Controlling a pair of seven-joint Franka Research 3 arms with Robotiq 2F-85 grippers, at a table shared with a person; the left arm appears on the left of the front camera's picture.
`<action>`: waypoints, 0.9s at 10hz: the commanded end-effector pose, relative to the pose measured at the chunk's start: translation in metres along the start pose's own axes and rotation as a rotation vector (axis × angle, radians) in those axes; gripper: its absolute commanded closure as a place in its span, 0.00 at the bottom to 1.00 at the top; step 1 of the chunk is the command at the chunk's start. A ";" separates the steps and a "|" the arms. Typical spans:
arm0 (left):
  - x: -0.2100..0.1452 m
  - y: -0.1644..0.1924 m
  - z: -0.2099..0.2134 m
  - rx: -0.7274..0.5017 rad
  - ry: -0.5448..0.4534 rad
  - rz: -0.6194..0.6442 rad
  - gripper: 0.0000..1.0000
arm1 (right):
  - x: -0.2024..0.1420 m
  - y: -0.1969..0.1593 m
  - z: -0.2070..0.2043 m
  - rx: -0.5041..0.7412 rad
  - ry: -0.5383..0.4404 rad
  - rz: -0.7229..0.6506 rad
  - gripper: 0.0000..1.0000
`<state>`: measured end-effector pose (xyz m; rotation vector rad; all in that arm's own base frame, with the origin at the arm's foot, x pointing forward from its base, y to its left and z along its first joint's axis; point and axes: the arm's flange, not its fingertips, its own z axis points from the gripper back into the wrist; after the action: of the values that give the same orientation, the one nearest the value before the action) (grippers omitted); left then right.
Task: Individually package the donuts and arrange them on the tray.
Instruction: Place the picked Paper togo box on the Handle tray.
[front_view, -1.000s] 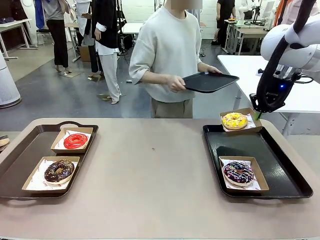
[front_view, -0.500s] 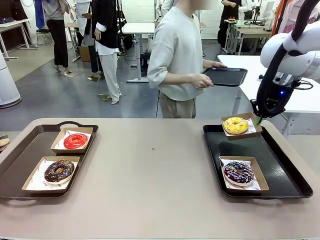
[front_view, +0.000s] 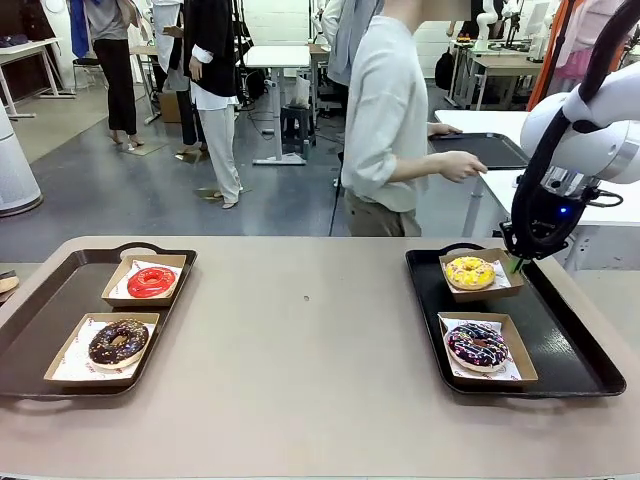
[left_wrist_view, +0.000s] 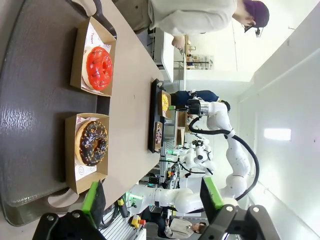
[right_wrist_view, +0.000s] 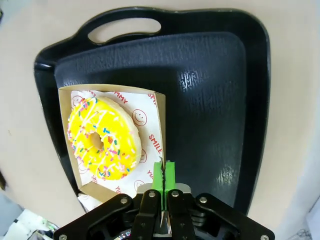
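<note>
My right gripper is shut on the right rim of a cardboard box that holds the yellow donut. The box sits low over the far end of the right tray. In the right wrist view, the shut gripper pinches the box wall beside the yellow donut. The purple donut lies boxed nearer on that tray. The red donut and chocolate donut sit boxed on the left tray. My left gripper hangs open off to the side of the left tray.
Across the table a person stands turned to the right, a hand by a black tray on a white table behind. The bare tan tabletop stretches between the two trays. Other people stand farther back.
My right gripper has lowered the boxed yellow donut toward the right tray's far end. The person has turned away and set the black tray on the table behind.
</note>
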<state>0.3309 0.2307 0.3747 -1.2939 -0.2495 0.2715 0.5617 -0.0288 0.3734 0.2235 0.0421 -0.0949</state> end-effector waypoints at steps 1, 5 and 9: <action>-0.004 -0.002 0.001 -0.010 -0.003 -0.005 0.00 | 0.002 -0.007 -0.012 0.045 -0.018 0.028 0.99; -0.004 -0.002 0.001 -0.010 -0.003 -0.005 0.00 | 0.005 -0.004 -0.024 0.010 -0.030 0.040 0.99; -0.004 -0.002 0.001 -0.010 -0.003 -0.005 0.00 | 0.007 0.006 -0.026 -0.064 -0.019 0.032 0.99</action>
<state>0.3309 0.2307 0.3747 -1.2939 -0.2494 0.2715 0.5694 -0.0244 0.3486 0.2016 0.0342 -0.0567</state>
